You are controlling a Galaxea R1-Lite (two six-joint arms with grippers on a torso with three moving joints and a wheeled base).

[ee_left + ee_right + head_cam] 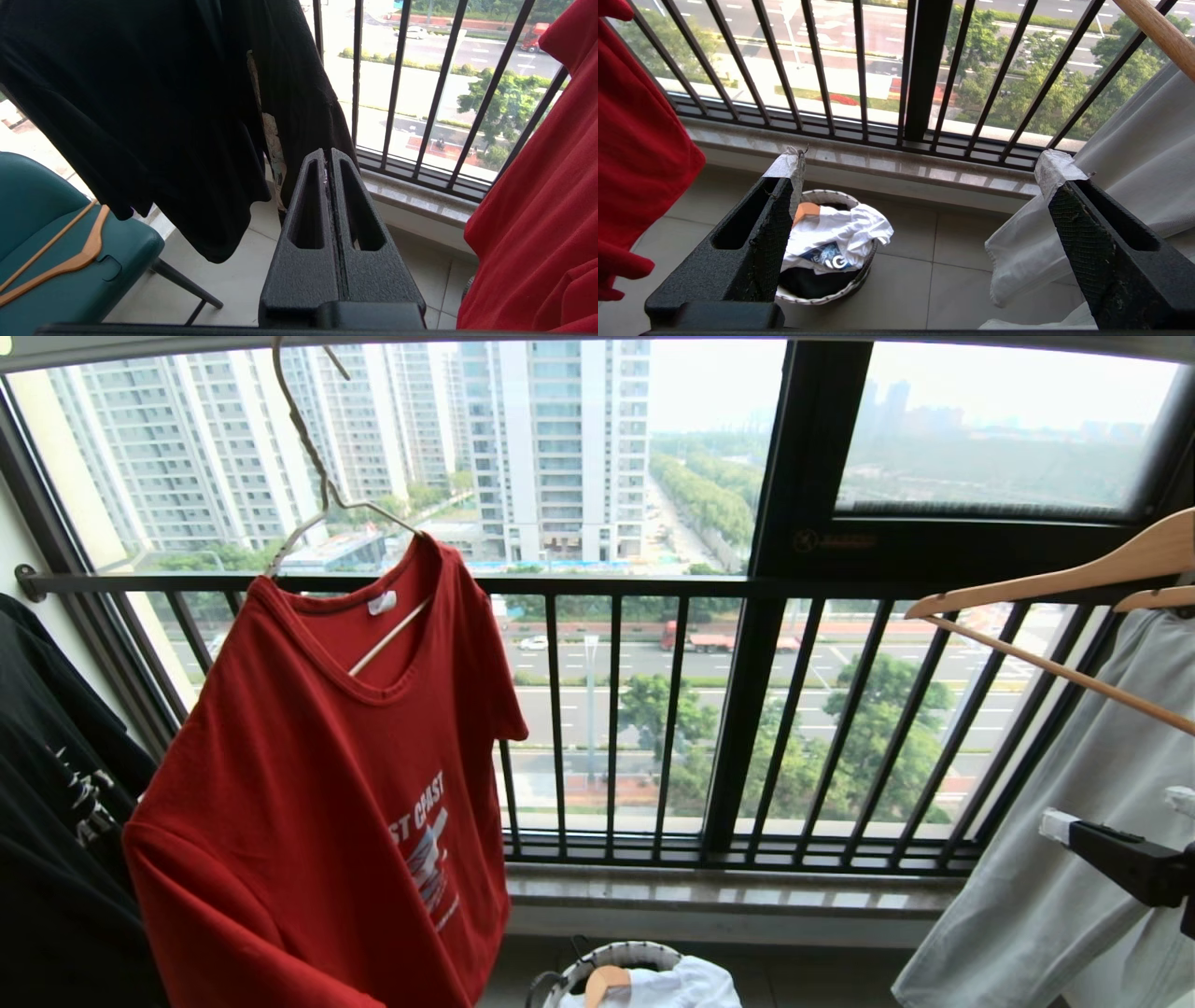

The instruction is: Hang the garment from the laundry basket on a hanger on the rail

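The garment (317, 803), a red T-shirt with a white chest print, hangs tilted on the thin cream hanger (387, 639). The hanger's long hook runs up past the top edge of the head view, so the rail is out of view. My left gripper (327, 151) is shut with nothing in it. It is low between a black T-shirt (140, 116) and the red garment (537, 210), touching neither. My right gripper (924, 163) stands wide open and empty, above the floor right of the laundry basket (822, 298). It also shows at the head view's right edge (1116, 812).
The laundry basket (616, 957) holds a white printed T-shirt (836, 228) and a wooden hanger. A pale garment (1074, 896) hangs on wooden hangers (1055, 579) at the right. The black balcony railing (653, 588) is ahead. A teal chair (70, 261) with a wooden hanger is at the left.
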